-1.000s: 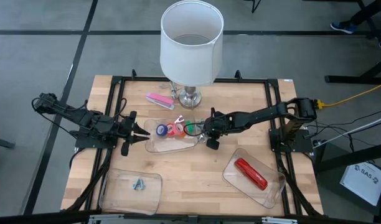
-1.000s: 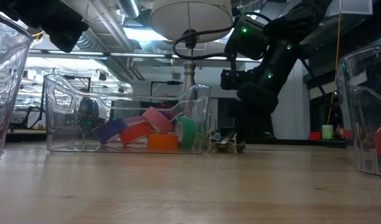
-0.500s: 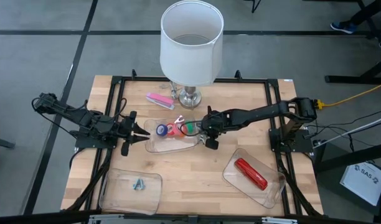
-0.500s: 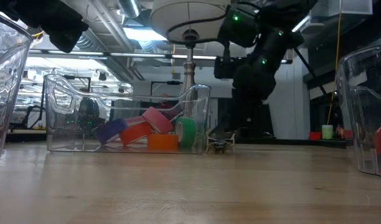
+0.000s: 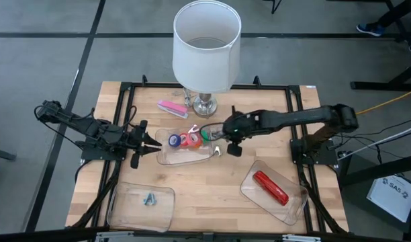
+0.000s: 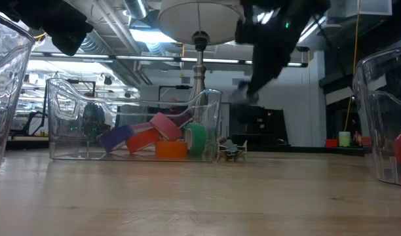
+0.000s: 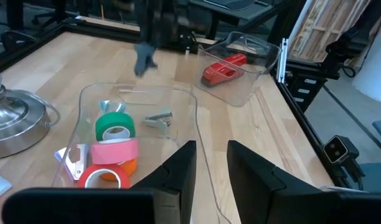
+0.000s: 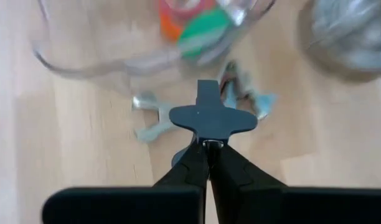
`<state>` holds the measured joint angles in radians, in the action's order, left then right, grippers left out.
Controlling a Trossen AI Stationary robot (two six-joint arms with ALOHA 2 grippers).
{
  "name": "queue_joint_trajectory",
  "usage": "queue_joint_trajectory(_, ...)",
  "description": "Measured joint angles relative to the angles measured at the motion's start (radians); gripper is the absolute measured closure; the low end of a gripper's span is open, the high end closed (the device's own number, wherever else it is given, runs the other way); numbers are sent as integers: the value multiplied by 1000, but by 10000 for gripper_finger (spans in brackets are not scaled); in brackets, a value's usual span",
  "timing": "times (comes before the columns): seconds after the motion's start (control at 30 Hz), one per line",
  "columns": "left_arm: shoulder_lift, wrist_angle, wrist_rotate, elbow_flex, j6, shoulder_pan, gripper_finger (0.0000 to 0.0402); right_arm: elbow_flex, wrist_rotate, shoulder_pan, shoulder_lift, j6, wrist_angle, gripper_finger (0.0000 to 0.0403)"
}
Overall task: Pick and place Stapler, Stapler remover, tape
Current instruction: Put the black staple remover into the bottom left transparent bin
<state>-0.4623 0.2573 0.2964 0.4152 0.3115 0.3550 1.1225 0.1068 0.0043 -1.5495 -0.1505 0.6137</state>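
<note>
Wooden table (image 5: 192, 185) (lamp (image 5: 205, 50), trays (image 5: 142, 205))

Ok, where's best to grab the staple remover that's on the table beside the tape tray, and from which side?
Probably from straight above, closing across the narrow middle of the staple remover, between its splayed silver wings. It lies low, close beside the clear tray wall, so a sideways approach looks blocked.

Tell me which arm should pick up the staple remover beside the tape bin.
Right. The right gripper hangs close above the staple remover; the left gripper waits beyond the bin, on its opposite side.
</note>
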Motion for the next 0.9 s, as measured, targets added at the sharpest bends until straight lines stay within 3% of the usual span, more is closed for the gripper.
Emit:
queue_joint_trajectory(0.23,-38,-62,43,0,-23,0,311,1,27,33,130,25,-110,397)
queue_joint_trajectory(0.53,-164,-260,86,0,-144,0,303,1,31,49,132,106,-279,397)
queue_joint_trajectory(0.77,-276,-371,199,0,-202,-15,256,0,7,59,132,177,-377,397)
queue_joint_trajectory(0.9,-344,-527,209,0,-248,-55,216,0,-21,61,132,187,-402,397)
